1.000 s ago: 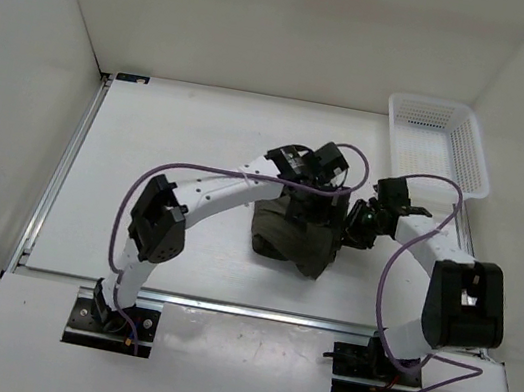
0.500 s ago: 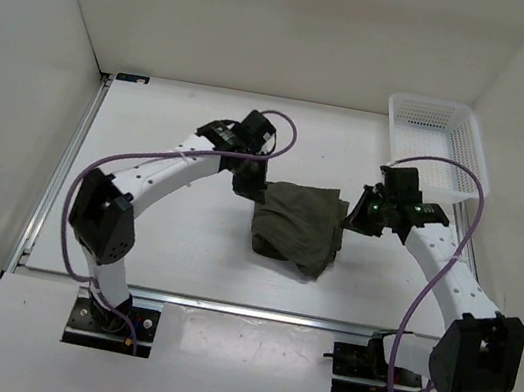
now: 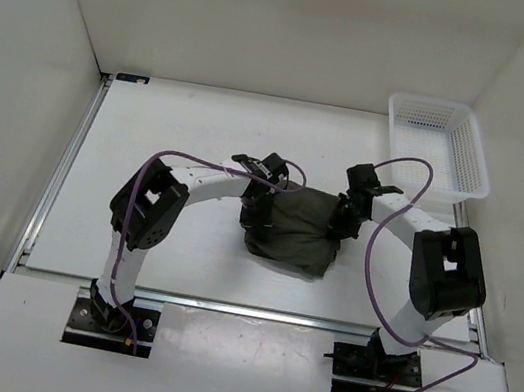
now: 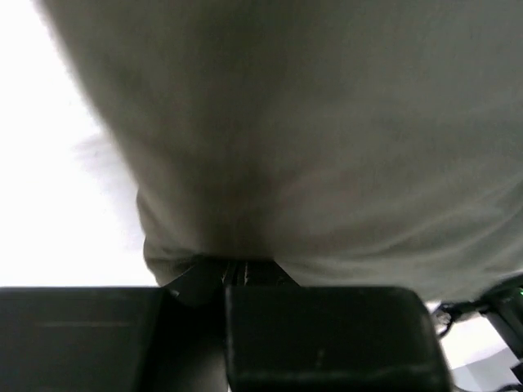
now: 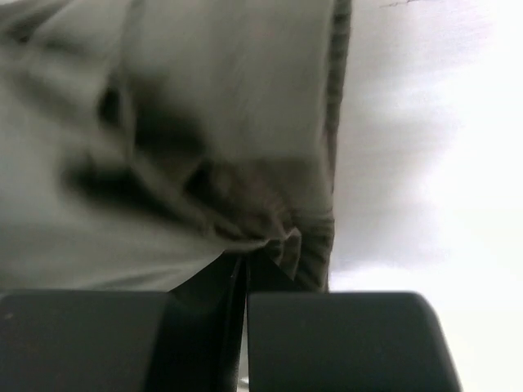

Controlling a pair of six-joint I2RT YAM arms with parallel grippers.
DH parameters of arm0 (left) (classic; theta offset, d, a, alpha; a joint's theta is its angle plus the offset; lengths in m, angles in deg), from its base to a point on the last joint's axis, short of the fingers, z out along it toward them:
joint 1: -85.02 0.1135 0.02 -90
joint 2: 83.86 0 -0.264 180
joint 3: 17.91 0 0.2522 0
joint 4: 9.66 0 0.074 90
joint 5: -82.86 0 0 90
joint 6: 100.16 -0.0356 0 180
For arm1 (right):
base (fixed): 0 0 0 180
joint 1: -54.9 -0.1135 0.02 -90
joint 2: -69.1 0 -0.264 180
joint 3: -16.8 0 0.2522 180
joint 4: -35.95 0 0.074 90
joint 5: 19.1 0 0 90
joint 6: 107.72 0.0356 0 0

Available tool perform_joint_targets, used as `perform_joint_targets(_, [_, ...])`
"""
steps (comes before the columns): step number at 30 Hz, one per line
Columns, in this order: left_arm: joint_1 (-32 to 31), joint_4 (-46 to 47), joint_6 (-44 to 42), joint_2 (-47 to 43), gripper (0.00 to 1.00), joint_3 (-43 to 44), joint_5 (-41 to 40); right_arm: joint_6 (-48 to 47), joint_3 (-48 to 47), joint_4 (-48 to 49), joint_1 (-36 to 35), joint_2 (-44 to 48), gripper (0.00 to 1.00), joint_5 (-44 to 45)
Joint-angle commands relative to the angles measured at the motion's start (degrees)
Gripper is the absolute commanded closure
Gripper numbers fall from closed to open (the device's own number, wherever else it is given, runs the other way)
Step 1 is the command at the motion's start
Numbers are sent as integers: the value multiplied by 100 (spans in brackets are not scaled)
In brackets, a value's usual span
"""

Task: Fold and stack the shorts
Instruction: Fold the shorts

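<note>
Olive-green shorts (image 3: 292, 242) are seen from the top camera as a compact folded bundle in the middle of the table (image 3: 180, 141), well apart from the white mesh basket (image 3: 439, 141) at the far right corner. Compared with half a second ago, the left gripper (image 3: 258, 218) is brought down from the bundle's far left corner onto its left edge, and the right gripper (image 3: 342, 218), then held just off the right side, is now set against the right edge. The bundle itself is left where it lay. In the left wrist view the frame is filled with blurred fabric, which is drawn down into the left gripper (image 4: 225, 273); its jaws are shown almost together with cloth caught between them. In the right wrist view a puckered hem of the shorts (image 5: 204, 147) is gathered into the narrow seam of the right gripper (image 5: 245, 261), so the jaws there are likewise judged to be pinched on fabric. Bare table (image 5: 425, 122) is seen to the right of that hem. With both side edges taken, the bundle is judged ready to be lifted or folded once more; stacking is not yet done.
</note>
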Motion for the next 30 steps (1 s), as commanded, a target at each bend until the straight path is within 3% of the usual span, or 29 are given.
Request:
perform_joint_targets(1, [-94, 119, -154, 118, 89, -60, -224, 143, 82, 240, 13, -332, 100, 382])
perform_joint_targets(7, [-94, -4, -338, -248, 89, -18, -356, 196, -93, 12, -102, 61, 100, 382])
perform_joint_targets(9, [-94, -381, -461, -495, 89, 228, -435, 196, -348, -338, -102, 569, 94, 522])
perform_joint_targets(12, [-94, -1031, -672, -1119, 77, 896, -839, 82, -672, -690, -102, 1440, 47, 952])
perform_joint_targets(13, [-94, -1180, -777, -1434, 71, 1246, -1127, -5, -761, -779, -102, 1825, 22, 1084])
perform_joint_targets(14, [-94, -1330, -778, -1585, 60, 1432, -1252, -6, -857, -875, -102, 1995, 16, 1233])
perform_joint_targets(15, [-94, -1592, -873, -1734, 32, 1590, -1375, -67, -954, -1111, -102, 2144, 10, 1400])
perform_joint_targets(17, [-94, -1805, -944, -2130, 10, 1985, -1708, -129, -1218, -1332, -102, 2486, 1, 1910])
perform_joint_targets(18, [-94, -1902, -945, -2262, 1, 2083, -1806, -190, -1288, -1446, -49, 2584, 1, 2085])
perform_joint_targets(22, [178, -2166, -945, -2999, 1, 2138, -2210, -261, -1465, -2070, 3, 3110, 1, 2964])
perform_joint_targets(30, [583, -2105, -164, -5232, 1, 882, -3589, -182, -1351, -2449, 4, 4280, 1, 3931])
